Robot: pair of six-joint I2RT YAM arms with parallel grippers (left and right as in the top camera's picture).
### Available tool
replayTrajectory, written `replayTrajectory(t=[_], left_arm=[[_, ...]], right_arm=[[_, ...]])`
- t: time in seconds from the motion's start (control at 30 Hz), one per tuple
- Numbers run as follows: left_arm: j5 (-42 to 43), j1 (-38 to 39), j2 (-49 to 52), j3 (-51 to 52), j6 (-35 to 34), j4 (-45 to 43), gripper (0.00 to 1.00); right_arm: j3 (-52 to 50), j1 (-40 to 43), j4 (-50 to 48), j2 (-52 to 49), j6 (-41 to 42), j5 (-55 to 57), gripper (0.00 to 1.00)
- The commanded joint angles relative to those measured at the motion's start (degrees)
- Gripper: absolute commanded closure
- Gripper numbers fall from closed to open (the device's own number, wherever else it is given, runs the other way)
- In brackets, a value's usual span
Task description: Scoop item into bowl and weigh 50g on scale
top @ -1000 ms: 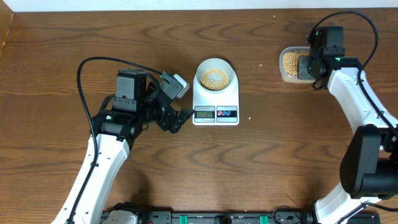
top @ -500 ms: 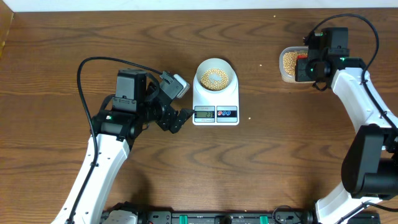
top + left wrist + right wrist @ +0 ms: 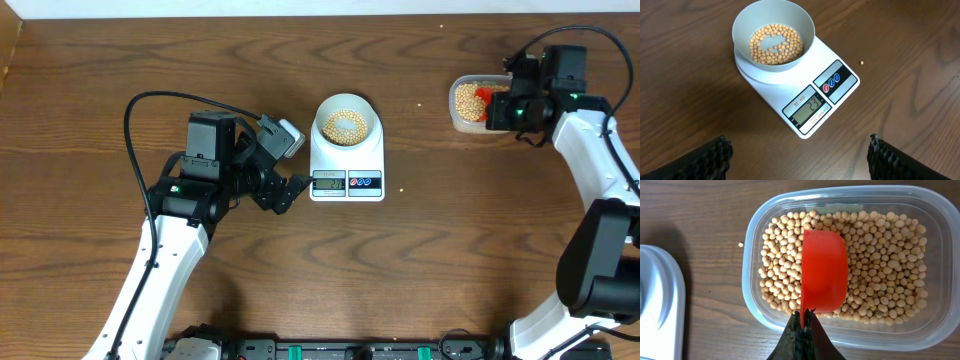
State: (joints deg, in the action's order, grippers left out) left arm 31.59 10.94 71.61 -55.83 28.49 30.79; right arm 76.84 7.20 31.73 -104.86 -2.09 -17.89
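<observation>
The pale bowl (image 3: 347,122) stands on the white scale (image 3: 347,181) and holds a shallow layer of tan beans (image 3: 775,44). In the left wrist view the bowl (image 3: 742,22) sits at the far end of the scale (image 3: 771,90), whose display shows 23. My left gripper (image 3: 290,190) rests just left of the scale's front, open and empty (image 3: 799,147). My right gripper (image 3: 806,314) is shut on the handle of a red scoop (image 3: 824,272). The scoop lies over the beans (image 3: 880,255) in the clear tub (image 3: 747,270), and no beans show on it.
The tub (image 3: 462,108) stands at the table's far right, with the right gripper (image 3: 508,108) and red scoop (image 3: 484,97) over it. One stray bean (image 3: 861,62) lies right of the scale, another (image 3: 741,244) left of the tub.
My right gripper has turned in place over the tub, so more of the red scoop now shows above the beans. The left arm, bowl and scale have not moved.
</observation>
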Motion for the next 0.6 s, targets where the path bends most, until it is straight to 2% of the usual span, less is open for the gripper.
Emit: replayTrajectory(t=[0.0, 0.57], left_arm=[[0.3, -0.1, -0.5, 0.4, -0.3, 0.0, 0.11], [0.3, -0.1, -0.5, 0.4, -0.3, 0.0, 0.11]], right_arm=[[-0.6, 0.8, 0.0, -0.2, -1.2, -4.3, 0.99], [-0.6, 0.9, -1.3, -3.2, -0.4, -8.7, 0.99]])
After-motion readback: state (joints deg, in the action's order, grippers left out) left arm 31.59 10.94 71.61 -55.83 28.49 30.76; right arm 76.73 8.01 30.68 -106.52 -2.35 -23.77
